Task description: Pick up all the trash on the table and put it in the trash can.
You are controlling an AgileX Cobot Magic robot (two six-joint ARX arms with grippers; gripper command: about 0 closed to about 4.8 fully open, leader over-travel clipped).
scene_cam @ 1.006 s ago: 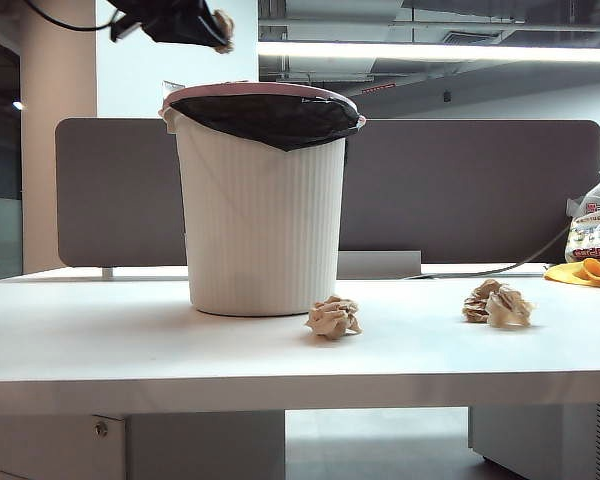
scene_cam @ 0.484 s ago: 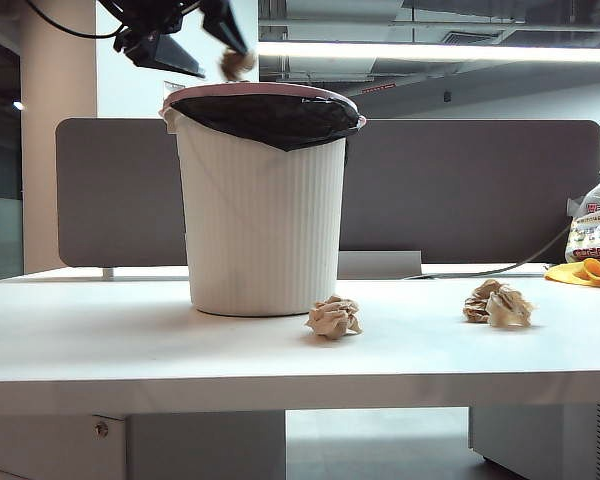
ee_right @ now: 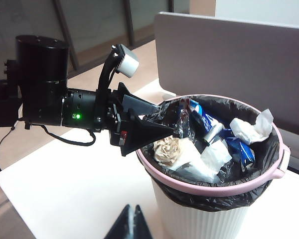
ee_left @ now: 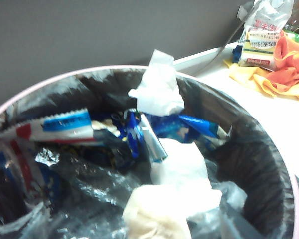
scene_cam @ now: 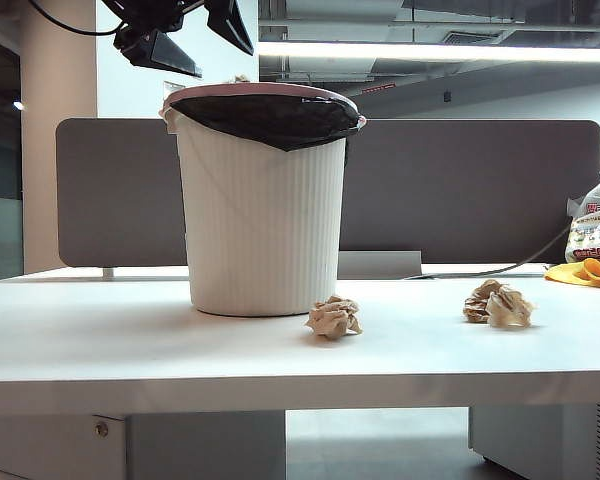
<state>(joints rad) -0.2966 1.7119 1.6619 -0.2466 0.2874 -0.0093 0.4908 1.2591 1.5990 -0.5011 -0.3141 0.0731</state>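
Two black fingers [ee_right: 149, 130] of the left gripper [ee_right: 152, 119] stand spread apart with nothing between them, poised at the near rim of the trash can [ee_right: 224, 186]; in the exterior view this gripper [scene_cam: 195, 45] sits above and to the left of the bin's mouth. Just beyond the fingertips, inside the black liner, lies one crumpled ball of tan paper [ee_right: 170, 149], resting on top of the other refuse: white tissue [ee_right: 249, 128], blue wrappers [ee_right: 205, 119] and clear film. The left wrist view looks at a slant into the bin and shows the same white tissue [ee_left: 159, 89] and blue wrappers [ee_left: 134, 132]; the fingers themselves are outside that picture. The right gripper [ee_right: 129, 224] shows only as two dark fingertips pressed together, closed on nothing, hovering on the side of the bin opposite the partition panel [ee_right: 229, 55] and above the table [ee_right: 74, 189]. Farther out, below both grippers, three more pieces of trash remain on the table [scene_cam: 130, 350]: one paper ball [scene_cam: 334, 317] just in front of the bin's base to its right, and two touching each other well apart from it toward the right edge. At the far right edge lie a yellow-orange cloth [scene_cam: 585, 272] and a printed white plastic bag [scene_cam: 592, 230].
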